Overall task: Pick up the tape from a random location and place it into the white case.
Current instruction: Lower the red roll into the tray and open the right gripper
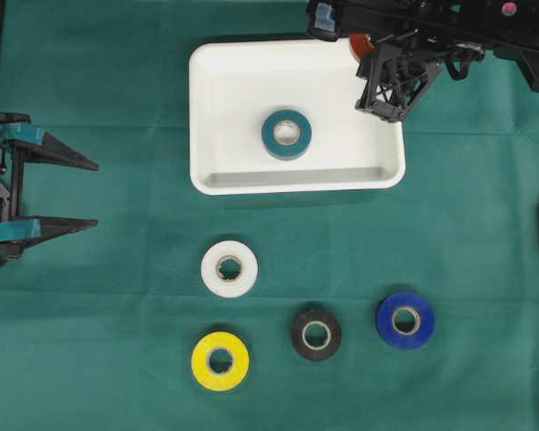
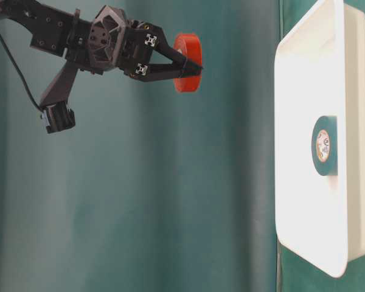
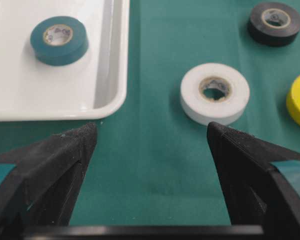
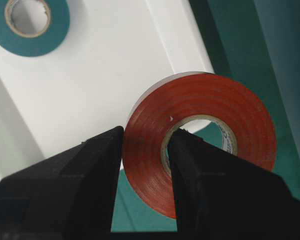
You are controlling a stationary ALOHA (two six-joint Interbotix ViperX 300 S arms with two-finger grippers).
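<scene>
Printing marks the inner core of the white tape roll (image 3: 215, 93), too small to read.

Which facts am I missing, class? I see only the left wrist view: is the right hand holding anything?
Observer: Yes. The right hand is shut on a red roll of tape, with one finger through its core.
Operator: Where is that relative to the shallow white plastic case?
Observer: Over the white case's upper right corner in the overhead view; the table-level view shows it held clear of the case.
Operator: Any rolls I cannot see?
Observer: A blue roll of tape lies on the green cloth, right of the black roll of tape.
</scene>
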